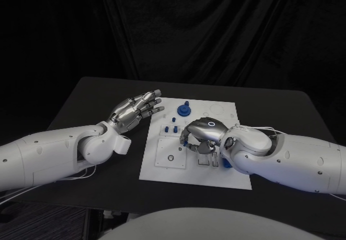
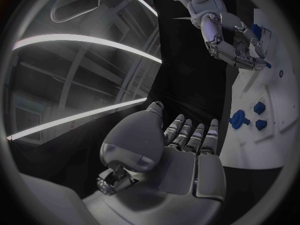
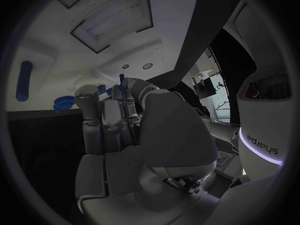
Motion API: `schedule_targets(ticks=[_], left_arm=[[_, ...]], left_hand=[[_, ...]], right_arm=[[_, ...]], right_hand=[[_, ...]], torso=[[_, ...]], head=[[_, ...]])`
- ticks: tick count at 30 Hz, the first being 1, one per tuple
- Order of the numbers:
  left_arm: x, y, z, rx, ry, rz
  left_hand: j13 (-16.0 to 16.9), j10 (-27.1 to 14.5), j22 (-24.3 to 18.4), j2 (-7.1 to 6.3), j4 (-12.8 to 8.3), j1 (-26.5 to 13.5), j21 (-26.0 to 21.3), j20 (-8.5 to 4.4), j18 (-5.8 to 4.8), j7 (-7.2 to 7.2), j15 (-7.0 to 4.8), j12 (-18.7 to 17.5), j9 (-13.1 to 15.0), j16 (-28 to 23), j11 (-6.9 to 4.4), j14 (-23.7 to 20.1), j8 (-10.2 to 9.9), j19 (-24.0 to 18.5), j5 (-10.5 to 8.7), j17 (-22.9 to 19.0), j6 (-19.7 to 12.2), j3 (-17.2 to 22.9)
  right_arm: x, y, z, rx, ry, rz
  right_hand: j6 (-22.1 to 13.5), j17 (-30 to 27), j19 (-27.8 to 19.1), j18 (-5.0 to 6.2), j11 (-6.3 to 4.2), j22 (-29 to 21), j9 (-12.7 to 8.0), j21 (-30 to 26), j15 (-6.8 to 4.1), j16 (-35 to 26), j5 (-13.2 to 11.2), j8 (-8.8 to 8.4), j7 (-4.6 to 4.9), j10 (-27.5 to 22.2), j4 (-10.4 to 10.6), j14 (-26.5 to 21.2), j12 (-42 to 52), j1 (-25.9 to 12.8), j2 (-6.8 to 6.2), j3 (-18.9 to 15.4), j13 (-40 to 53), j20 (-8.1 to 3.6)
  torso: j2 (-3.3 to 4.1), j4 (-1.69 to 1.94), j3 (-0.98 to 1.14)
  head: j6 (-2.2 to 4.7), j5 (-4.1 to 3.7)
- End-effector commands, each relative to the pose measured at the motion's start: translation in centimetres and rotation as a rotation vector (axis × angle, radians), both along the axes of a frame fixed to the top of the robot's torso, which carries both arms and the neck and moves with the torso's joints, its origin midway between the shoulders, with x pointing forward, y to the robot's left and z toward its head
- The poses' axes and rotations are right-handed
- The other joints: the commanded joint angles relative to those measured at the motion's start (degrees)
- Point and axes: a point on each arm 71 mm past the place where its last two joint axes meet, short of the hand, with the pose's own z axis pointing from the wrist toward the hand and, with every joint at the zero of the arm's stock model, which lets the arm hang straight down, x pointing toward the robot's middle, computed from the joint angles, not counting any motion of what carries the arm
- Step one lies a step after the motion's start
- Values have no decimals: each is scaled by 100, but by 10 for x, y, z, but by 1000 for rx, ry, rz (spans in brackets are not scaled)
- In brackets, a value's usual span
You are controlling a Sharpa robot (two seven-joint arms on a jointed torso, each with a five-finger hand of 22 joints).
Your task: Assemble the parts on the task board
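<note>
The right hand (image 1: pixel 202 134) was curled over the middle of the task board (image 1: pixel 164 165), its fingertips pinching a small blue part (image 3: pixel 122 78). The left hand (image 1: pixel 135 111) hovered empty, fingers extended and apart, over the desk (image 1: pixel 86 100) beside the board's edge; a blue knob (image 1: pixel 185 108) stood just beyond its fingertips.

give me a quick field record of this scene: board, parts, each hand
surface: black table
board: white rectangular task board in the table's middle
parts: small blue pieces on the board, among them a round blue knob-like piece near its far edge
left hand: silver left hand beside the board's left edge, fingers apart, holding nothing
right hand: silver right hand over the board's middle, fingers curled down; a thin blue pin shows at its fingertips, but whether it is held cannot be told
</note>
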Motion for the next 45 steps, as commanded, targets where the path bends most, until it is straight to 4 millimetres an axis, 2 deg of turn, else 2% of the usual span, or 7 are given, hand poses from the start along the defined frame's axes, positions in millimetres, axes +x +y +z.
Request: schedule_targets(ticks=[1,18,29,45], left_arm=[[0,1,7,-78,-75,34],[-1,1,5,-77,-67,30],[0,1,3,-77,-63,25],[-1,1,1,-75,-53,19]], left_hand=[[5,3,-12,-8,-3,5,-39,6,116,98,-34,31,9,-10,31,-10,24,-40,20,-4,30,33],[6,5,-10,-7,-5,7,-42,10,132,99,-11,42,10,8,31,-5,27,-41,24,0,44,38],[5,-1,0,-15,-31,25,-39,29,145,97,31,45,10,37,14,6,28,-29,42,5,46,54],[3,-9,16,-11,-43,34,-33,37,143,101,55,39,14,51,4,11,35,-13,52,7,77,68]], right_arm=[[0,2,-1,-6,-42,11],[-3,10,-7,0,-40,18],[-4,13,-13,-14,-21,18],[-5,14,-21,-25,-7,13]], right_hand=[[-16,15,-24,-75,-4,501,9,1,3,-6,-5,-23,-24,49,-48,8,-11,5,-47,2,-3,2],[13,83,4,-90,-13,523,27,81,1,43,0,-24,-28,98,-55,31,1,6,-42,5,2,2],[18,91,8,-91,-18,525,33,93,-2,52,-1,-29,-31,121,-56,36,8,0,-45,2,5,1],[16,88,8,-89,-24,524,37,95,-7,55,3,-38,-35,142,-63,36,14,2,-47,2,8,-1]], torso=[[2,-1,-1],[-1,-2,-3],[-3,-1,-4],[-2,-4,-2]], head=[[-1,10],[-1,34],[-1,-23],[-1,-13]])
